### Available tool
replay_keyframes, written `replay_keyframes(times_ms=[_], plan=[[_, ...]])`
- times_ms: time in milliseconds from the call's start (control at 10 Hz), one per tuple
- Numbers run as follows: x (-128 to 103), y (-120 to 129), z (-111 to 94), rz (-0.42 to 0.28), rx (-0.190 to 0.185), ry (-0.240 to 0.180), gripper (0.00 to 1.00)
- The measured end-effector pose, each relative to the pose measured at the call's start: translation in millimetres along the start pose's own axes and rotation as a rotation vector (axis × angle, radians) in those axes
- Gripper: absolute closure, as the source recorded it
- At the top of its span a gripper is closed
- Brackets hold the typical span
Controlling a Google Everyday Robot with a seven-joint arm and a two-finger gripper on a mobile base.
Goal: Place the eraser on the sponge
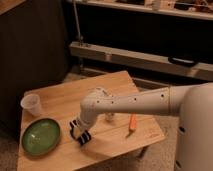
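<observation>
Wooden table [114,86]: gripper [80,135] low beside green bowl [42,121]

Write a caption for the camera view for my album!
The robot's gripper hangs low over the wooden table, beside the green bowl.

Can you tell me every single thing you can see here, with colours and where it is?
table: one, light wood, middle of the view
bowl: one, green, front left of the table
cup: one, see-through white, left edge, behind the bowl
stick: one, orange, lying on the right part of the table
small thing: one, pale, partly hidden behind the arm
rail: one, grey, behind the table
arm: one, white, reaching in from the right
tool: one, black and white, low over the table, just right of the bowl
</observation>
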Motion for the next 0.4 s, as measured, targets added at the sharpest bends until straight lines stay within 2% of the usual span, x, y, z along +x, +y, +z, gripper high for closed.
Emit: replay_keyframes(times_ms=[400], plan=[[2.4, 0.3, 1.7, -0.005, -0.003, 0.002, 0.2]])
